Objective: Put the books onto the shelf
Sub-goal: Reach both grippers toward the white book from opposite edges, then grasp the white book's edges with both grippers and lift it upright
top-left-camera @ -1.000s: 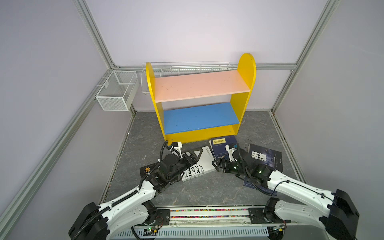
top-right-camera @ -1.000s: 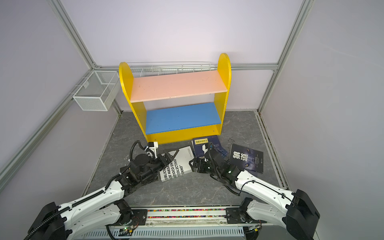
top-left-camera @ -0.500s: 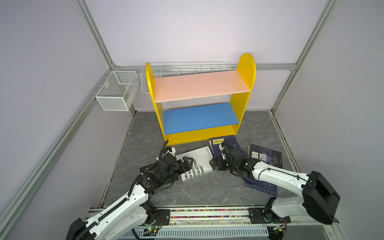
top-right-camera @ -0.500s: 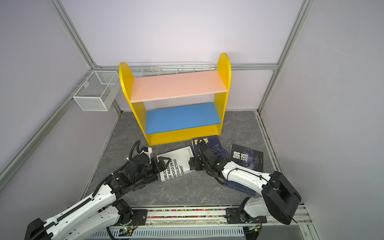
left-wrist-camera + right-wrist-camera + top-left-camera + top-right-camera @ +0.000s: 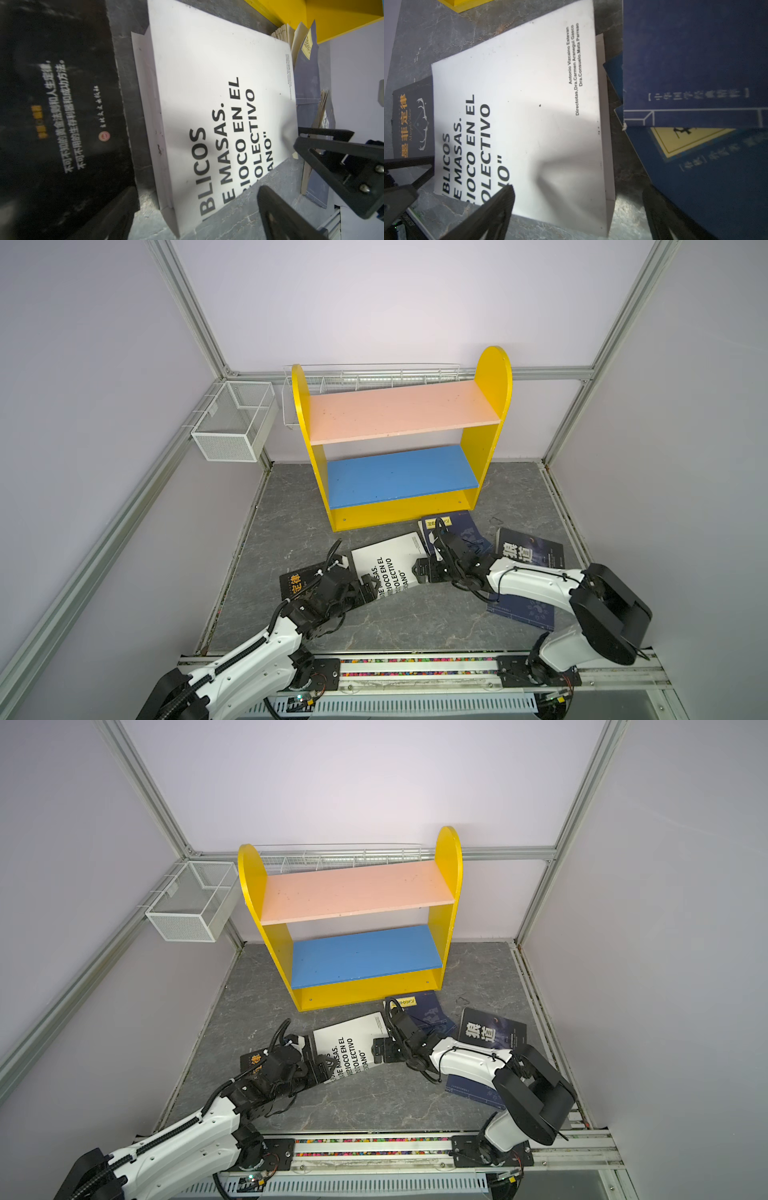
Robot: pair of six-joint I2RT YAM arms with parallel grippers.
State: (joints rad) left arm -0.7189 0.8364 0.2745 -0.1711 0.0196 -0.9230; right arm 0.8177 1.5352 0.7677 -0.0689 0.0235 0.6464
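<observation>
Desk [image 5: 374,626]: grey marble, stretching beneath.
Left end effector [image 5: 374,589]: jaws standing apart, straddling white book [image 5: 395,551] edge.
Right end effector [image 5: 422,570]: jaws gaping around its opposite corner.
Shelf [image 5: 403,412]: standing beyond both.

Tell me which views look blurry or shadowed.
Left wrist view: white book sharp, soft shadow across its lettering; black book smeared. Right wrist view: navy books out of focus, a shadow on the white book. Both top views: crisp, evenly lit.
</observation>
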